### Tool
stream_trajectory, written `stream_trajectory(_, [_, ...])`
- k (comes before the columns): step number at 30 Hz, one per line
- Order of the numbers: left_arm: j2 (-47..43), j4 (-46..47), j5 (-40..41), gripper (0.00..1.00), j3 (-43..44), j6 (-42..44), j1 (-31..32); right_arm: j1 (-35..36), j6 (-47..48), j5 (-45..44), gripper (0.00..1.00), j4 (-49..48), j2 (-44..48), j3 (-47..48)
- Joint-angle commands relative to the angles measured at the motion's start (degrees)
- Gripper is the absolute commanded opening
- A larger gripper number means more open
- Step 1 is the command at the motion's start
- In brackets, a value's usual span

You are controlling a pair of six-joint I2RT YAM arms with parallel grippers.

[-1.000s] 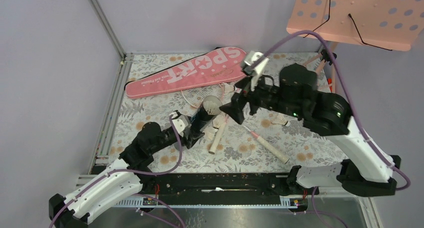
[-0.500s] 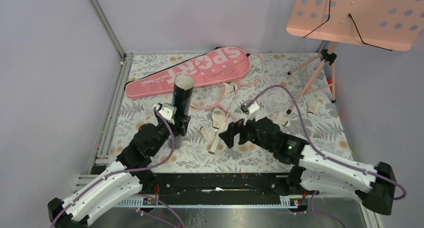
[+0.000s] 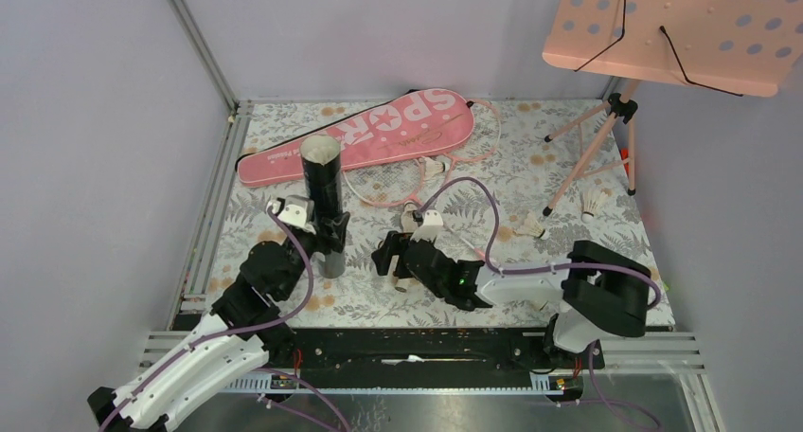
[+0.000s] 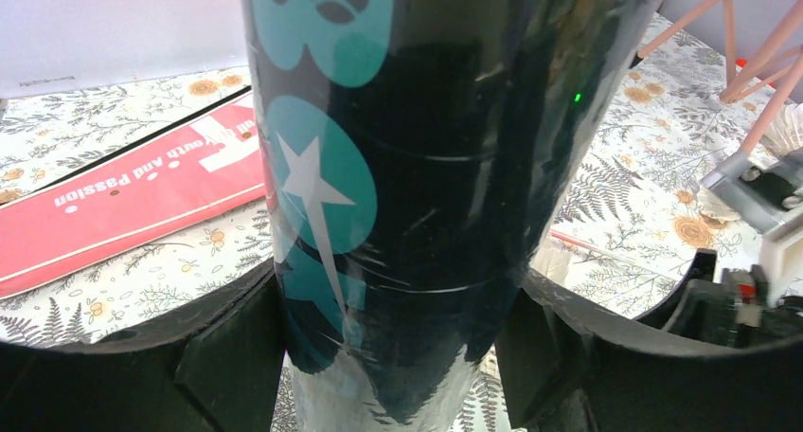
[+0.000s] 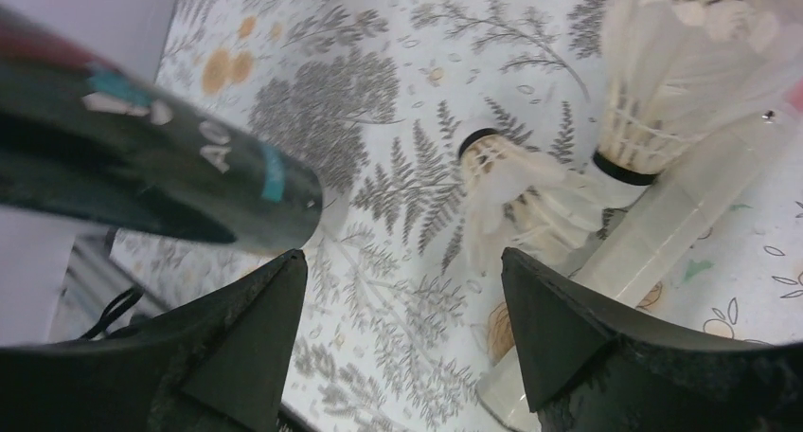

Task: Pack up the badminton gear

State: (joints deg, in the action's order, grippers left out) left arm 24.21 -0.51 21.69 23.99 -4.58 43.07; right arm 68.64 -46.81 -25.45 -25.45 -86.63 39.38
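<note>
White-shelled arms (image 3: pixel 189 366), black wrists (image 3: pixel 275 271) (purple cables (image 3: pixel 461 179) looped alongside).

bright even light, blurry close-ups

My left arm (image 3: pixel 204 356) reaches forward, and my left gripper (image 3: pixel 330 236) clamps both fingers around the upright black tube (image 3: pixel 320 171). My right arm (image 3: pixel 530 285) lies low, stretched toward my left; my right gripper (image 5: pixel 402 261) points mostly sideways, fingers spread, gripping nothing.

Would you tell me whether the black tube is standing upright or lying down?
Upright: the black tube stands with its open mouth up, clamped in the left gripper.
</note>
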Motion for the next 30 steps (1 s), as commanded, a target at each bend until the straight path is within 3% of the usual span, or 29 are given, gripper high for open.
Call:
stream_trajectory(1, [0.75,4.48,-0.54,0.41,1.21,-0.26,0.02,0.88,-7.23,-12.35,0.81,-7.38,-4.72,2.18])
stream_trajectory(5, [1.46,4.74,-1.94,0.40,1.32,-0.60,0.08,0.88,-7.67,-14.76,0.78,-8.50,-7.88,2.94])
stream_trajectory(10, [1.30,4.98,-3.19,0.40,0.91,-0.38,0.07,0.93,-7.73,-17.22,0.56,-12.14,-12.27,4.19])
stream_trajectory(19, [1.66,5.28,-4.92,0.40,0.80,-0.06,0.08,0.90,-6.56,-22.94,0.41,-10.67,-16.02,6.92])
stream_trajectory(24, [1.65,5.12,-6.95,0.39,0.93,-0.12,0.05,0.89,-4.54,-25.03,0.17,-13.16,-16.29,6.54])
stream_trajectory(26, [1.78,5.12,-7.63,0.39,0.89,0.13,0.07,0.88,-2.35,-24.64,0.02,-14.15,-15.91,6.16])
stream_trajectory(30, [2.25,4.92,-9.28,0.38,0.91,1.00,0.04,0.88,3.36,-20.66,0.00,-20.73,-12.04,2.36])
